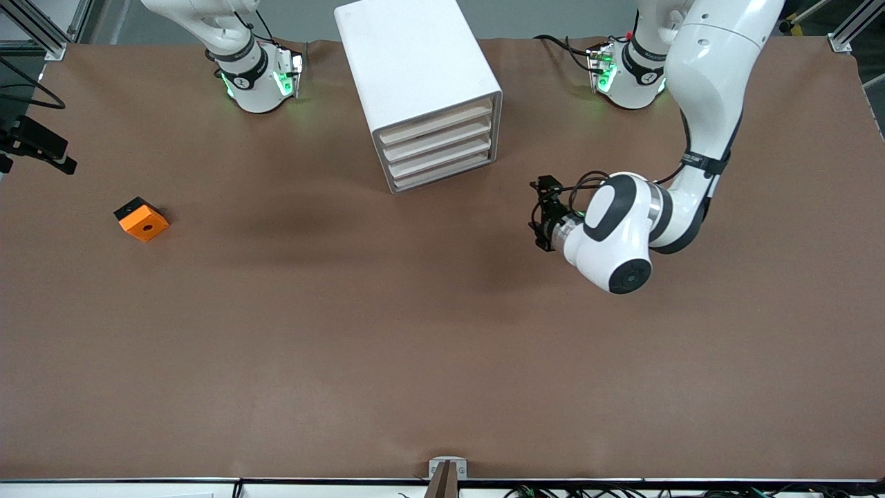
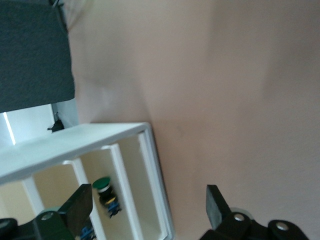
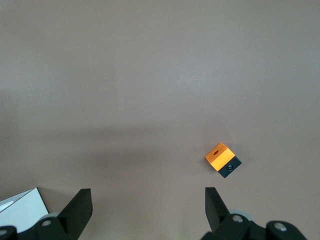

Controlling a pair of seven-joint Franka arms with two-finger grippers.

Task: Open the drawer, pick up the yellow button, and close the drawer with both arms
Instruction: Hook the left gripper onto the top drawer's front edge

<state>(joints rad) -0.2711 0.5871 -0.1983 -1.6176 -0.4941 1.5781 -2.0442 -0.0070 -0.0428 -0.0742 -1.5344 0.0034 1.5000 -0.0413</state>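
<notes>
2 white jointed arms (image 1: 698, 83), black bands, black cables, green-lit bases, black pincers (image 1: 543, 214)

Orange block (image 1: 142, 219) lies toward right arm's end.

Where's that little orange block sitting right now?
The orange block lies alone on the table toward the right arm's end, nearer the front camera than the cabinet.

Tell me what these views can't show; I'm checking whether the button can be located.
- Button: the front view hides it inside the cabinet. The left wrist view crops the cabinet, so which level holds it is unclear.
- Right gripper: past the front view's top edge.
- Left gripper: in the front view, its fingers are masked by its wrist and cables.
</notes>
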